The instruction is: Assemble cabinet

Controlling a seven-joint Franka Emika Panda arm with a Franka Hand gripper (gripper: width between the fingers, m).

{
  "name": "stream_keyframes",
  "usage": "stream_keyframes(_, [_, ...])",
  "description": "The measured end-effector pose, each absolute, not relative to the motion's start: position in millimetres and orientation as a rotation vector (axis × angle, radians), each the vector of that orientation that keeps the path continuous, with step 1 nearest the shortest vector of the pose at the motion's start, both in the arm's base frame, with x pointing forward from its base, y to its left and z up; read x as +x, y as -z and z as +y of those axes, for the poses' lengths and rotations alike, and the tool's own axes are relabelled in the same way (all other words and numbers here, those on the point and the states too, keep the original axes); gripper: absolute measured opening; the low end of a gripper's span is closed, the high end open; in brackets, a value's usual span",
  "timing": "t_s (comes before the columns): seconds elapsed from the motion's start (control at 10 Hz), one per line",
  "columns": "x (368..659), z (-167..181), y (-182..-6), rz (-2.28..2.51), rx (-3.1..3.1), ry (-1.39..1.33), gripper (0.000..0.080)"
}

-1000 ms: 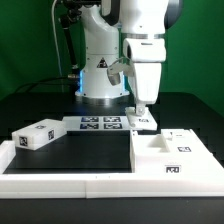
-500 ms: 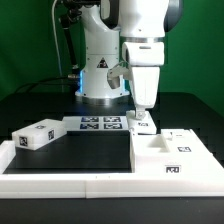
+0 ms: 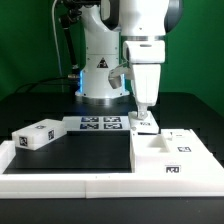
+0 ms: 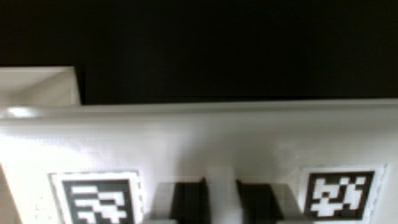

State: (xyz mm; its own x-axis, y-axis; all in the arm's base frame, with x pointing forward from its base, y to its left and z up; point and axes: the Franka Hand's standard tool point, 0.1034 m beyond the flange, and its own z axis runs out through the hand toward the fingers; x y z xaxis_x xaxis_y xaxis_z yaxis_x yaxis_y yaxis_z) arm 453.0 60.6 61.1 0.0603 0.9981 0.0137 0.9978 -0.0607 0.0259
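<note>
Progress early: cabinet body [image 3: 172,158] unfinished at the exterior view's right; block [image 3: 38,133] loose at its left; pincer [image 3: 143,107] closed on small panel [image 3: 147,122].

Centre of table [image 3: 90,152] is open, bounded by block [image 3: 38,133], marker board [image 3: 100,124], cabinet [image 3: 175,155] and rail [image 3: 60,185].
</note>
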Motion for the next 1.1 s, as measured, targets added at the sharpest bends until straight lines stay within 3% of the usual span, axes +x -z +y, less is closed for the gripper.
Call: stream_keyframes(1.1, [458.7,52.4,-57.2,2.174,2.269,-0.023,0.0069])
